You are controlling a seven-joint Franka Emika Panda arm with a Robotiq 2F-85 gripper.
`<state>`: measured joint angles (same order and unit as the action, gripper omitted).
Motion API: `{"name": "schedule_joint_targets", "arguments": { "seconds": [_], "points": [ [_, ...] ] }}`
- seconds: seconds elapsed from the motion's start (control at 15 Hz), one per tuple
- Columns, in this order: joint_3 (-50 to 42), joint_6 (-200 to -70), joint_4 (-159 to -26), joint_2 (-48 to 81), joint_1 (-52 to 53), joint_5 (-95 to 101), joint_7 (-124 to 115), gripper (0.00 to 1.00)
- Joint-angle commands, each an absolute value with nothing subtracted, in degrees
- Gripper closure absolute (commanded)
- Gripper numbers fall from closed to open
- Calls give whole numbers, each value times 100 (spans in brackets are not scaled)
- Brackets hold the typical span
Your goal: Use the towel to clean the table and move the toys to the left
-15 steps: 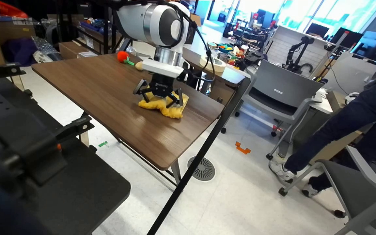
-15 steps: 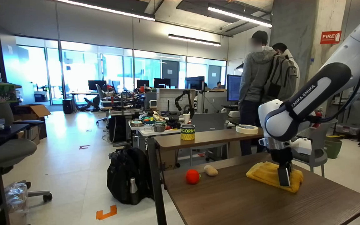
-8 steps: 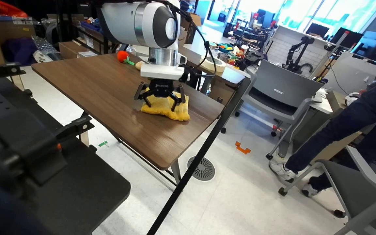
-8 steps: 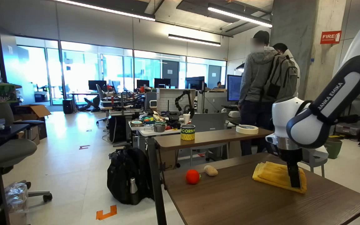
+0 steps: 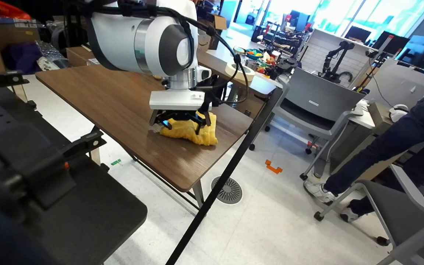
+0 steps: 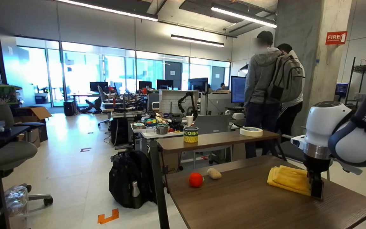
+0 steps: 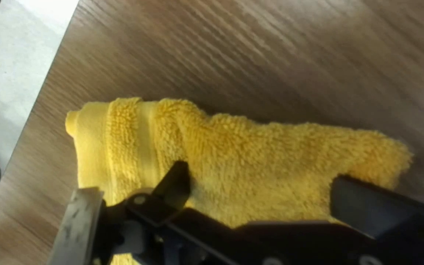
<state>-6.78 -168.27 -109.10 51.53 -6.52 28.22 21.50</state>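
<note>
The yellow towel lies folded on the brown table. My gripper presses onto it from above, jaws spread wide, with towel fabric showing under and between the fingertips. In an exterior view the fingers rest at the towel's near right side. At the far left of the tabletop there, the red toy sits beside the tan oval toy. My arm hides the red toy in an exterior view, where just a sliver of the tan toy shows.
A raised brown shelf behind the table carries a corn can and a tape roll. A black frame bar runs past the table's edge. A black backpack stands on the floor. Two people stand behind.
Pressing down with spread fingers, my gripper has slid the towel along the table, rightward and away from the toys. The arm now blocks the red toy in an exterior view. Both toys stayed put.
</note>
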Motion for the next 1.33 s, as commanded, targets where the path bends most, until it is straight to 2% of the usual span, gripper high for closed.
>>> {"name": "schedule_joint_targets", "arguments": {
  "seconds": [0.0, 0.27, 0.8, 1.0, 1.27],
  "points": [
    [-712, -16626, -10862, 5176, -592, 2822, 2416, 0],
    [-929, -17061, -11073, 5147, -287, 3243, 2750, 0],
    [-1563, -18019, -11705, 5018, 1229, 4757, 2561, 0],
    [-1640, -18138, -11837, 4839, 1298, 4696, 2544, 0],
    [-1908, -17485, -11364, 5022, 983, 4181, 2204, 0]
  ]
}}
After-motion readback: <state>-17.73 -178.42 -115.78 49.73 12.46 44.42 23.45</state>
